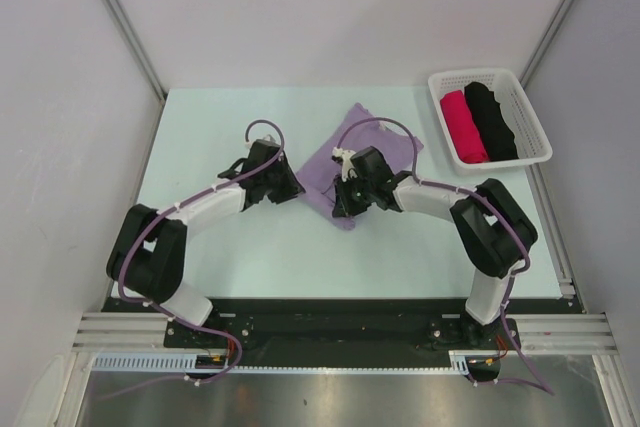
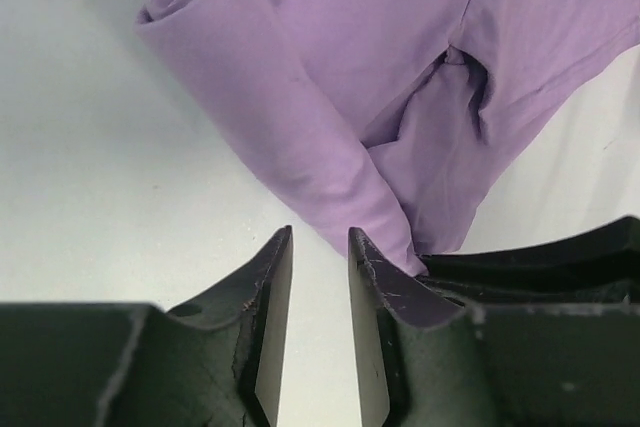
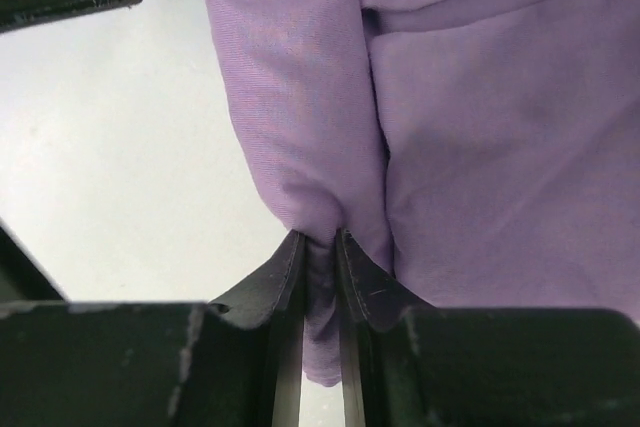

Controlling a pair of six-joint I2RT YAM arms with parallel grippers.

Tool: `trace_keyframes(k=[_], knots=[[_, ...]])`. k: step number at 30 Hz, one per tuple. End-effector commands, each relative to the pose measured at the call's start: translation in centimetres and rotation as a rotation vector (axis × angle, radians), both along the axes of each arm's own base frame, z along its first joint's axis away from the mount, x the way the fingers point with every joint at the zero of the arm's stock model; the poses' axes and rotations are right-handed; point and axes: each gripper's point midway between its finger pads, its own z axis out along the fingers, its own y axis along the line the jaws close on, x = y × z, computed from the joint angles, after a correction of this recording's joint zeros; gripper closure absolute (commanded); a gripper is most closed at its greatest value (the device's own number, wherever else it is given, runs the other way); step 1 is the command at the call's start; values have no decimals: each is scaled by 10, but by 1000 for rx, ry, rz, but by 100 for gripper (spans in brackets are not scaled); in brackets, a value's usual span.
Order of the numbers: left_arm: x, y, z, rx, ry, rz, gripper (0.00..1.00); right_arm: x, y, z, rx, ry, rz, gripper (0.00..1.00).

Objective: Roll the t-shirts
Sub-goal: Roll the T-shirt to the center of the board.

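Note:
The lilac t-shirt (image 1: 378,142) lies mid-table, its near-left edge partly rolled into a tube (image 2: 280,127). My right gripper (image 1: 342,203) is shut on the near end of that rolled edge, with cloth pinched between its jaws (image 3: 320,247). My left gripper (image 1: 291,188) sits just left of the roll. Its jaws (image 2: 320,247) are slightly apart with only bare table between them, and its right finger (image 2: 385,282) rests against the cloth. The crimson-pink roll (image 1: 464,127) and the black roll (image 1: 492,119) lie side by side in the basket.
A white slotted basket (image 1: 537,125) stands at the back right of the pale table. Grey walls close in the left, the back and the right. The right arm's gripper body (image 2: 545,272) shows close beside my left fingers.

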Motion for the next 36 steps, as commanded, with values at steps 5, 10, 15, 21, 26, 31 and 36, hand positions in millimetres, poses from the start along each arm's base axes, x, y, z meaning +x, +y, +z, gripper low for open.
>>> trace_keyframes(k=[5,10,15,21,26,31,36], knots=[[6,-13,8,-35,-45,-43,72,10,11,12,240,222,-50,82],[15,-24,6,-33,-45,-61,75,16,5,6,282,304,-96,83],[20,-33,-1,-37,-29,-67,77,19,0,4,303,357,-135,83],[31,-39,-4,-30,-24,-61,76,27,-4,9,313,327,-148,80],[45,-46,-5,-21,-22,-63,76,31,-19,25,241,213,-196,63],[52,-49,-12,-9,-10,-67,76,39,-45,34,132,56,-304,45],[59,-54,-18,-1,3,-72,76,27,-44,57,18,-123,-297,48]])
